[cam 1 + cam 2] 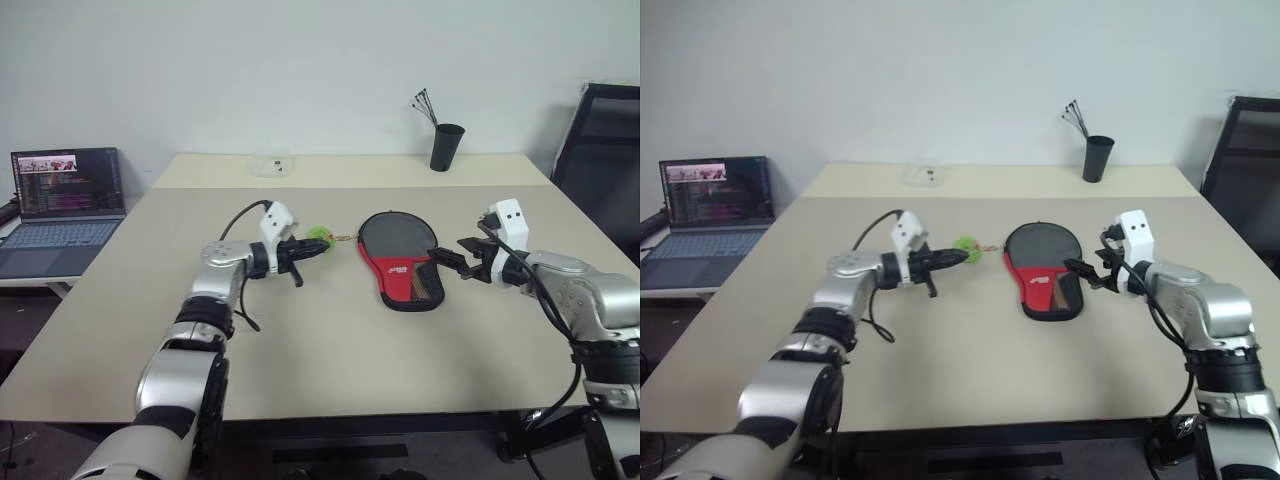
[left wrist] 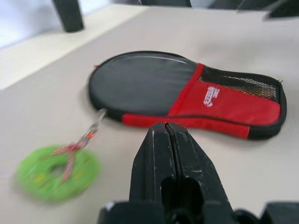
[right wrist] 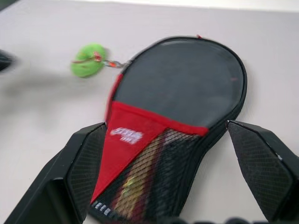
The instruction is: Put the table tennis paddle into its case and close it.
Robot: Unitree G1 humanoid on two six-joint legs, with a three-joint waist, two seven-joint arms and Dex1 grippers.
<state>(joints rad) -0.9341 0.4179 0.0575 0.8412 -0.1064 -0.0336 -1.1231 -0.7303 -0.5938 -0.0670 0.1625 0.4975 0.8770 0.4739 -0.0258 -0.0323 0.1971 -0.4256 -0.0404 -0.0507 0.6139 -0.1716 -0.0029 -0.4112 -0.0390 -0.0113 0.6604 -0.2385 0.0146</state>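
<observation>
My left gripper (image 1: 322, 248) is pinched fully together, empty, its fingertips just beside the green zipper tag (image 1: 318, 235). My right gripper (image 1: 450, 258) is spread wide, empty, its fingers (image 3: 88, 158) flanking the mesh-pocket end of the case (image 1: 402, 259). The case lies flat near the table's (image 1: 330, 350) middle, round end toward the far edge, between both grippers. A wooden handle (image 3: 133, 186) shows through the mesh. Bare tabletop runs to the near edge; a black cup (image 1: 446, 147) stands well apart at the far edge.
</observation>
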